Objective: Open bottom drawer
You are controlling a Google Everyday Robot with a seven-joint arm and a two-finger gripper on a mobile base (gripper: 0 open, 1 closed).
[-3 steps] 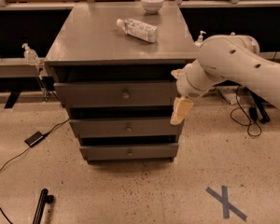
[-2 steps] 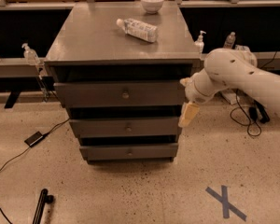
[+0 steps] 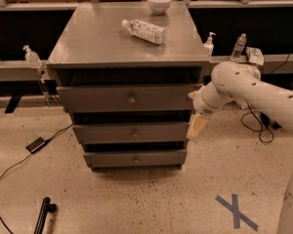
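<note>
The bottom drawer (image 3: 156, 159) sat lowest in the grey cabinet (image 3: 97, 43), just above the floor (image 3: 136, 199), its narrow front facing the camera with a small round knob (image 3: 135, 158) at the centre. It looked pushed in, with a dark gap above. Over it came the middle drawer (image 3: 107, 133), then the top drawer (image 3: 97, 99). The gripper (image 3: 196, 127) hung pointing down at the cabinet's right edge, level with the middle drawer and above the bottom one. It was open, but whether it touched the cabinet could not be told. The white arm (image 3: 254, 89) reached in from the right. On the cabinet top lay a bottle (image 3: 143, 31) on its side and, behind it, a bowl (image 3: 159, 3). A taped X (image 3: 236, 211) marked the floor at lower right
</note>
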